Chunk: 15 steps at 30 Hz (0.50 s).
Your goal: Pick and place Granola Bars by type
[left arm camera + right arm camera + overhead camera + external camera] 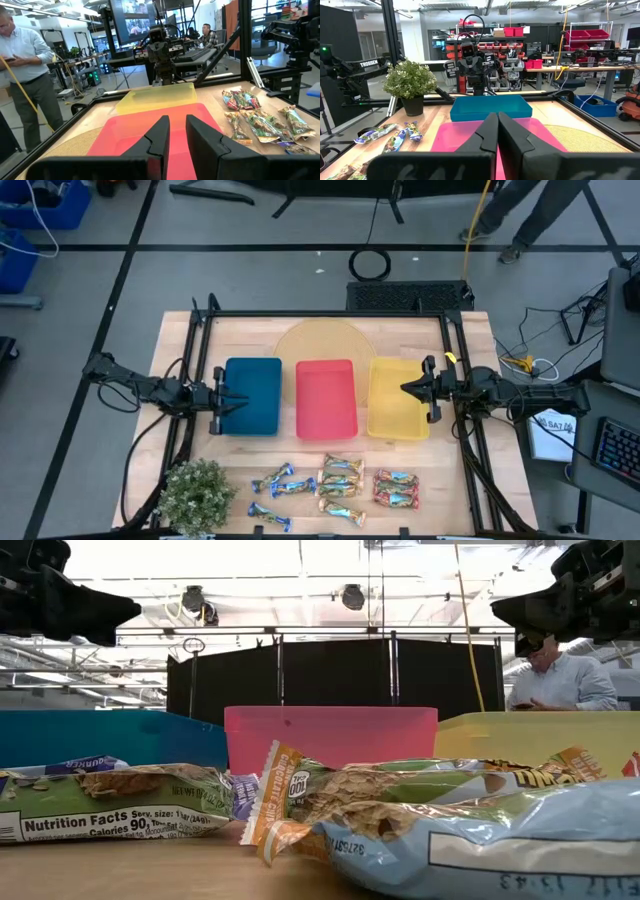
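Nothing sorted yet: all the Granola Bars [335, 488] still on the counter [460, 480] along its near edge, grouped by kind — blue-silver ones beside the potted plant [195, 495], gold-tan in the middle, red-orange nearest the right arm's side. Three trays in a row behind them, blue tray [252, 395], red tray [326, 397], yellow tray [397, 395], every one empty and seemingly set out as one bin per kind. Left gripper [222, 400] parked over the blue tray's outer edge, jaws slightly apart, holding nothing; right gripper [424, 390] poised over the yellow tray, jaws pressed closed, also empty — both apparently at a ready pose flanking the trays before any reach toward the bars
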Available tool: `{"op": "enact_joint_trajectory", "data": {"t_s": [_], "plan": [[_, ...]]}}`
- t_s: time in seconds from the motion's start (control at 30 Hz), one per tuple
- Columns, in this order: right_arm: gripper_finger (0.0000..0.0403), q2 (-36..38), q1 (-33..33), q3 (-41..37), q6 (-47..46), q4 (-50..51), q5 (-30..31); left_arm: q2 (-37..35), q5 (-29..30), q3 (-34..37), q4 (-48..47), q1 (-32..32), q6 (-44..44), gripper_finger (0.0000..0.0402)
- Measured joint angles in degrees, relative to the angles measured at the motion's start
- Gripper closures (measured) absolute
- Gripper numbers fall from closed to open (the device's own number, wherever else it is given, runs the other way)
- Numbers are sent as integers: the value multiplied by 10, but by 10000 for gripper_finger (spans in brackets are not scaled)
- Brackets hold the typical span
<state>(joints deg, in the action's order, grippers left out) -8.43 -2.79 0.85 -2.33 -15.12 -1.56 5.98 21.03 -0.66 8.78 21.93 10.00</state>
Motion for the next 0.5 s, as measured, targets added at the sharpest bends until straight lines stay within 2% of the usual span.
{"op": "enact_joint_trajectory", "data": {"t_s": [0.5], "plan": [[399,0,0,0,0,0,0,0,0,0,1,0,11,330]]}}
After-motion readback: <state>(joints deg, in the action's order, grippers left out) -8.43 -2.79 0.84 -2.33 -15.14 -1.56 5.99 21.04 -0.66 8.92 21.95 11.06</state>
